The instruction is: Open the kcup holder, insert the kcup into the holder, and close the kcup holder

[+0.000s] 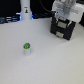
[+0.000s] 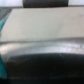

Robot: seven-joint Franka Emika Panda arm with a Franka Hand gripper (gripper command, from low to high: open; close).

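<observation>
One kcup [image 1: 26,48] is seen alone on worktop [image 1: 45,62], pincer [image 1: 62,30] positioned at kcup holder [image 1: 64,26], its state indiscernible.

The arm enters at the upper right of the exterior view, its white wrist housing cut off by the top edge of the frame. Below that housing hangs the pincer [image 1: 62,28], pointing downward, at the dark kcup holder standing on the worktop. The jaws stand apart, and nothing can be made out between them. The fingertips reach down to about a third of the frame's height. The wrist view is heavily blurred and no part of the pincer can be told there.
</observation>
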